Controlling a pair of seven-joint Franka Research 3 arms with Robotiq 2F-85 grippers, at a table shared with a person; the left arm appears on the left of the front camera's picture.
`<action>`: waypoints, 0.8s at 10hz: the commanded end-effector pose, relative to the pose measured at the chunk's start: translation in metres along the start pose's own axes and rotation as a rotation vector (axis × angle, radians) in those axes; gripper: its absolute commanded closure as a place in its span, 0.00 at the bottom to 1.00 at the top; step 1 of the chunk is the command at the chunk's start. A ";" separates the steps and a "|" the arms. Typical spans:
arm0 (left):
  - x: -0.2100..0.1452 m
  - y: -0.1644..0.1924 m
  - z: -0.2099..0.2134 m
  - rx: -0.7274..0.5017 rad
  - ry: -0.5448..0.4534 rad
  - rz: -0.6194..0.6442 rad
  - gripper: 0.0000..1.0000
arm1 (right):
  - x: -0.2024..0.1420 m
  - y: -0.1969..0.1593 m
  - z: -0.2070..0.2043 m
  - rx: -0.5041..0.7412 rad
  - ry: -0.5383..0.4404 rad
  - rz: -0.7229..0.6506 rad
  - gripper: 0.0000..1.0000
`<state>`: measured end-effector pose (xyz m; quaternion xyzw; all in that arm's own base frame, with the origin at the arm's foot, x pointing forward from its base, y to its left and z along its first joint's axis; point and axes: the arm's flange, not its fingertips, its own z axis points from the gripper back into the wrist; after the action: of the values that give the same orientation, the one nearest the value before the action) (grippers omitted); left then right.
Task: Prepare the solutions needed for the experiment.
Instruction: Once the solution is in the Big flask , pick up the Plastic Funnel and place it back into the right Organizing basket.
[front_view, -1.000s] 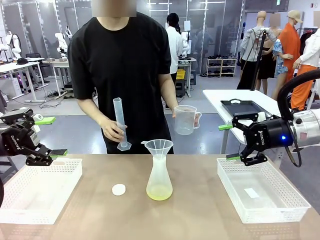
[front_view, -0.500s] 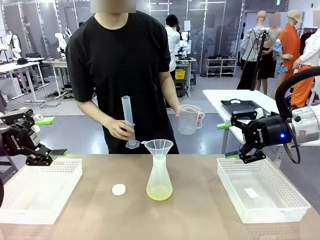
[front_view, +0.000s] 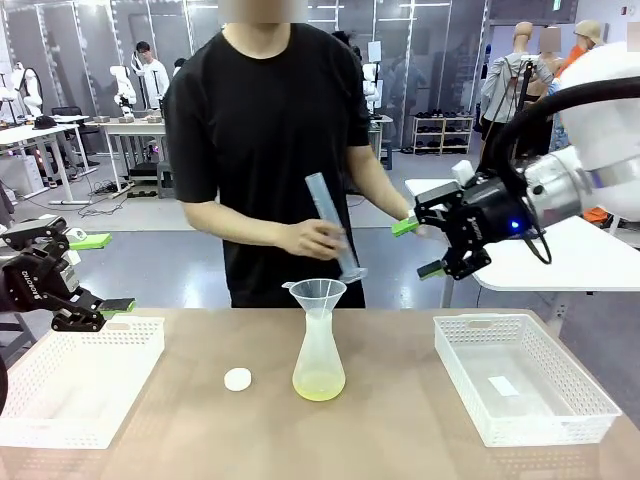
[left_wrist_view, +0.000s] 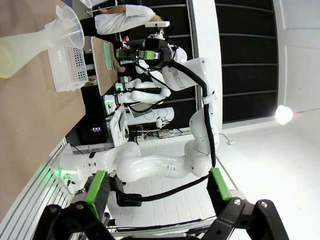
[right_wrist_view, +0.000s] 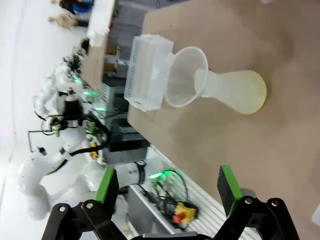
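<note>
Hanging over the far edge of the table, the right gripper (front_view: 419, 248) has its two green-padded fingers spread wide with nothing between them. It points toward the robot's left. The task's pale yellow-green watery solution (front_view: 319, 385) lies below this gripper and off to its left, well apart from it. It forms a shallow tinted band at the bottom of a translucent plastic conical flask (front_view: 319, 355), which stands upright on the brown table (front_view: 400, 440). A translucent plastic funnel (front_view: 317, 294) sits in the flask's neck.

In the right wrist view the right gripper (right_wrist_view: 167, 187) is spread and empty, and the solution (right_wrist_view: 252, 102) shows beyond and above its fingertips, clear of both.

Between the right gripper and the funnel, the person's hand (front_view: 310, 240) holds a clear plastic graduated cylinder (front_view: 333, 228). The cylinder is tilted, and its base is just above the funnel.

The left gripper (front_view: 103, 272) is also spread and empty. It sits just above the far rim of a white plastic mesh basket (front_view: 135, 385). The solution is well off to this gripper's right and somewhat lower. A small white round disc (front_view: 238, 379) lies on the table between that basket and the flask.

In the left wrist view the left gripper (left_wrist_view: 157, 192) is open, with the funnel (left_wrist_view: 65, 27) far beyond its fingertips at the upper left.

A second white mesh basket (front_view: 545, 428) stands below the right gripper, on its right side.
</note>
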<state>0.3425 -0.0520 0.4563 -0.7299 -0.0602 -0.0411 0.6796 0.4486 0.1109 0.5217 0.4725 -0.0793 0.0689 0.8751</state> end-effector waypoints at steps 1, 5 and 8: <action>0.000 -0.002 0.000 -0.017 0.003 0.003 0.00 | 0.022 0.005 -0.016 -0.118 -0.001 0.135 0.00; 0.000 -0.002 0.000 -0.017 0.003 0.003 0.00 | 0.039 0.024 -0.038 -0.230 0.017 0.176 0.00; 0.000 -0.002 0.000 -0.017 0.003 0.003 0.00 | 0.033 0.021 -0.030 -0.185 0.021 0.193 0.00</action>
<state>0.3425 -0.0520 0.4563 -0.7299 -0.0602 -0.0411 0.6796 0.4810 0.1498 0.5279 0.3727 -0.1228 0.1512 0.9073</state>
